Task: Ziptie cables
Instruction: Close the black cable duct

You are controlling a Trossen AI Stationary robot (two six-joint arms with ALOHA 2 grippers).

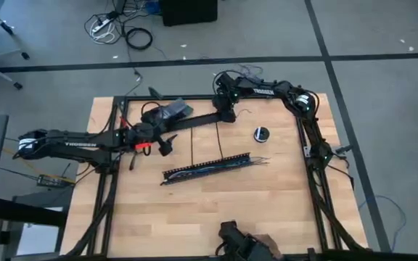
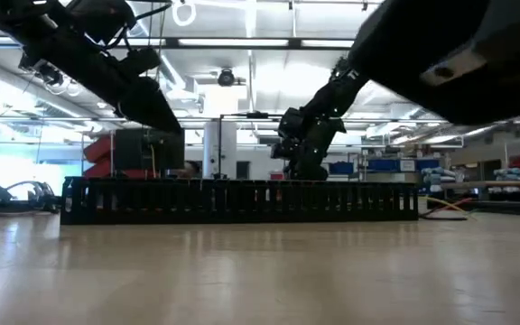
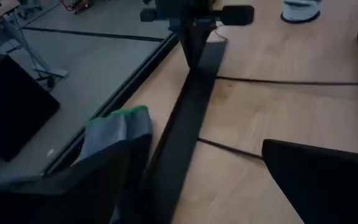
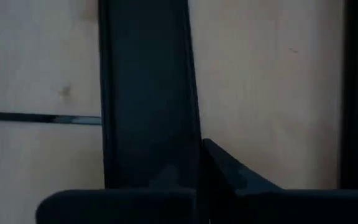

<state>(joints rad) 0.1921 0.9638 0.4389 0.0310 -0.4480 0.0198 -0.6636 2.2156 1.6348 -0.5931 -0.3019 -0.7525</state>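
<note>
- Cables (image 1: 258, 160) lie along the black channel (image 1: 207, 168) mid-table, their thin ends splaying out of its right end. No tie is round them, so the bundling looks unstarted.
- Zipties (image 1: 193, 148) are two thin straight black strips lying loose on the table (image 1: 281, 210) just behind the channel, untouched.
- Left gripper (image 1: 167, 143) is wide open and empty, with a long black bar (image 1: 194, 123) running between its fingers.
- Right gripper (image 1: 226, 112), farthest back, appears clamped on that bar's far end.

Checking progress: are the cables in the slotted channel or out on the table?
In. The cables lie along the black slotted channel, ends splaying past its right end.
</note>
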